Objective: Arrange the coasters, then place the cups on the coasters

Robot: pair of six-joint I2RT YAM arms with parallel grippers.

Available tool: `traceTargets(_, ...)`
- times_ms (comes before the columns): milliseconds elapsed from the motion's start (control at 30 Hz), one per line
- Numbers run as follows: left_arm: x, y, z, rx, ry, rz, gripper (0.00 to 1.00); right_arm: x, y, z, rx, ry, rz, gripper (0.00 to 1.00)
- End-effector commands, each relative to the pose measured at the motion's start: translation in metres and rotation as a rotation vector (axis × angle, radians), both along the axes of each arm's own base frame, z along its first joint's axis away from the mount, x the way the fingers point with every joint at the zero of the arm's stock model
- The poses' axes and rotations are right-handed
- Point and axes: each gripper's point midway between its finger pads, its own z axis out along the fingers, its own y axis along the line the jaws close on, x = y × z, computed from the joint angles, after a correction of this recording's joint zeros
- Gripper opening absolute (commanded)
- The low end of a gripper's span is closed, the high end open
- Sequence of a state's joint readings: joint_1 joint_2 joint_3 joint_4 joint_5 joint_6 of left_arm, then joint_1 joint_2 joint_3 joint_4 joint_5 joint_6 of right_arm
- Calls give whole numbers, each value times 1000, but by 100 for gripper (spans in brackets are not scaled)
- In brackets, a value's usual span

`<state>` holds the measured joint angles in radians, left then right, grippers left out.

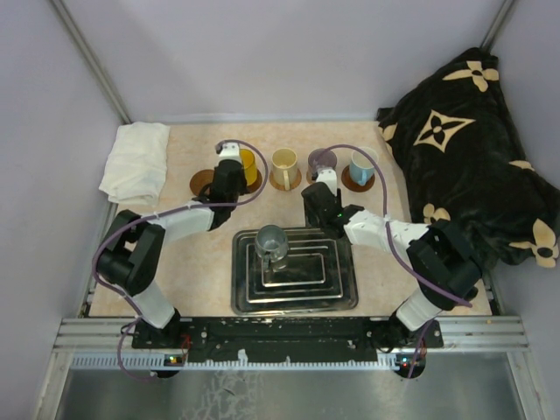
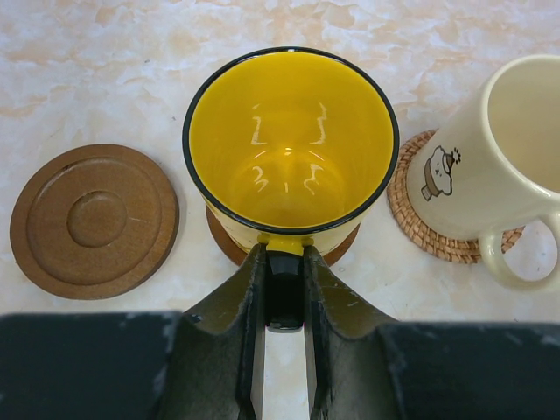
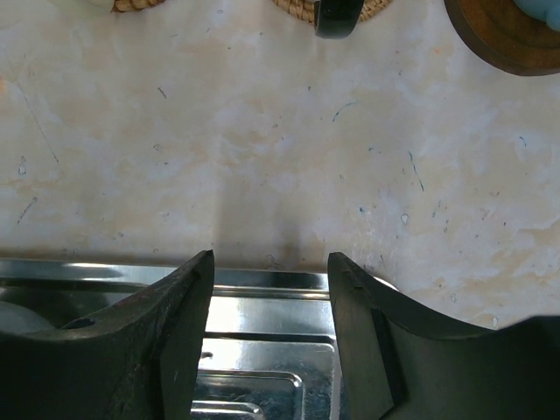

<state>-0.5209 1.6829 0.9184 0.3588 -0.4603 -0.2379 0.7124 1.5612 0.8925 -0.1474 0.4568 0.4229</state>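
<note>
Yellow glaze, glossy and black-rimmed: orange-yellow cup [image 2: 289, 144] standing upright on a dark wooden coaster [image 2: 226, 238] near the far edge of the bench [image 2: 131, 70], left of centre. Left hand [image 2: 284, 260] closed on the cup's dark handle, fingers [image 2: 249, 302] pinching it from both sides. Probably the setting-down step for this cup, seemingly centred on its disc. Next move likely: loosen the grip and draw straight back without tipping the cup. Just beside it, toward the far left corner, an empty coaster [image 2: 94, 220], smooth brown wood with turned rings. On the other side, cream cup [image 2: 477, 166] with a small printed figure, on a woven coaster [image 2: 409, 210] of coarse fibre. Further along the far edge, purple cup [image 1: 322, 160] and light blue cup [image 1: 360, 166]. Grey cup [image 1: 271, 241] on the ridged metal tray [image 1: 337, 289] at the near edge, not yet placed, probably meant for the empty disc. Right hand [image 3: 269, 262] open and empty, over the tray's far rim.
</note>
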Motion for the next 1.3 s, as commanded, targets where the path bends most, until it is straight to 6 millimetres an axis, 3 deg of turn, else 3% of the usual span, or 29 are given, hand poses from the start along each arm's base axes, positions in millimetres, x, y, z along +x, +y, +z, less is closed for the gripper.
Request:
traceTargets(0,26,-8,53,-102,-158,37,4,12,8,12,45,-30,-19,55)
traceTargets(1267,29,-10,22,-104,-98,80,4,3,6,-1,49,0,-2,54)
